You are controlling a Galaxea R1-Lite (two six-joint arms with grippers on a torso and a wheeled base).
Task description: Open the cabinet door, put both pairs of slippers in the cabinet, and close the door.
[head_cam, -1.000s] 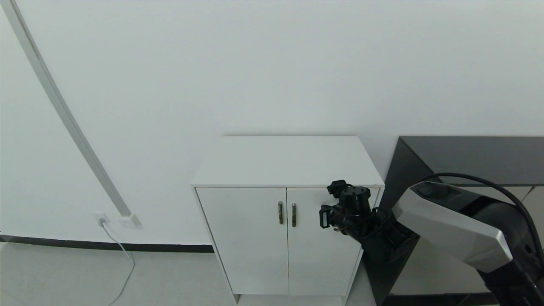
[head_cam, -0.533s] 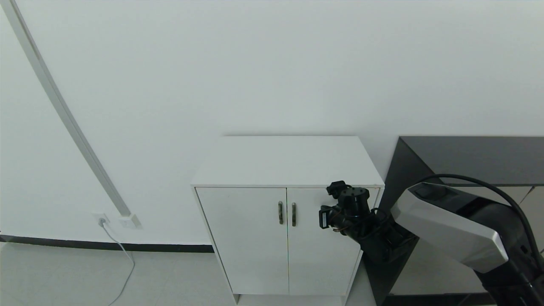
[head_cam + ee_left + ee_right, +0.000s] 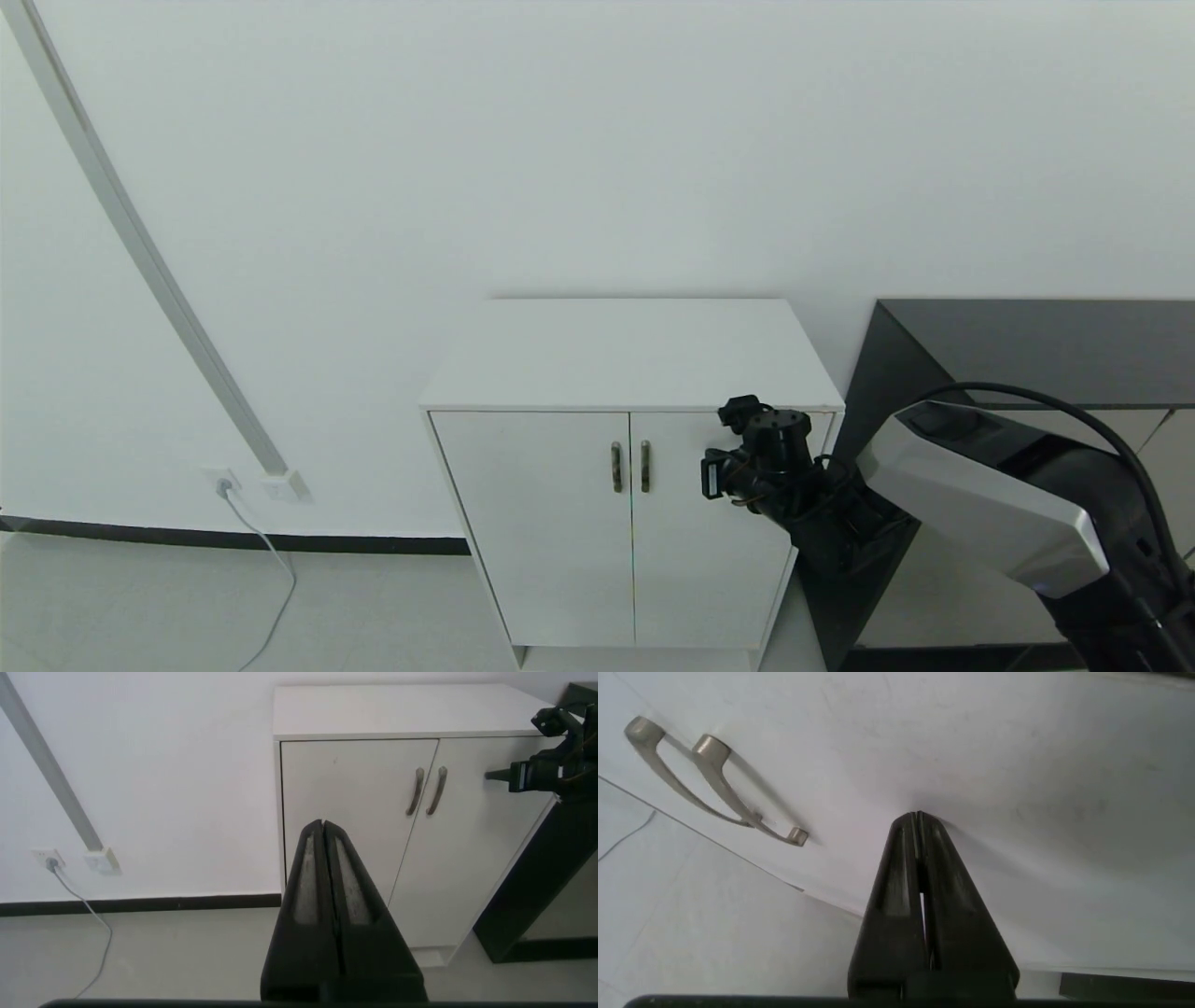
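Fingers on your right gripper (image 3: pixel 920 821) are pressed together, tips right up at the right door (image 3: pixel 1046 784) of the cabinet (image 3: pixel 625 355); whether they touch is too close to call. The handles (image 3: pixel 710 750) sit just beside the tips, both doors closed. Your left gripper (image 3: pixel 322 831) is likewise clamped on nothing, well back from the left door (image 3: pixel 355 793). Beyond the right arm stands a dark unit (image 3: pixel 1027 345). Far out from the left fingers, a socket (image 3: pixel 222 484) trails its cable (image 3: pixel 280 569).
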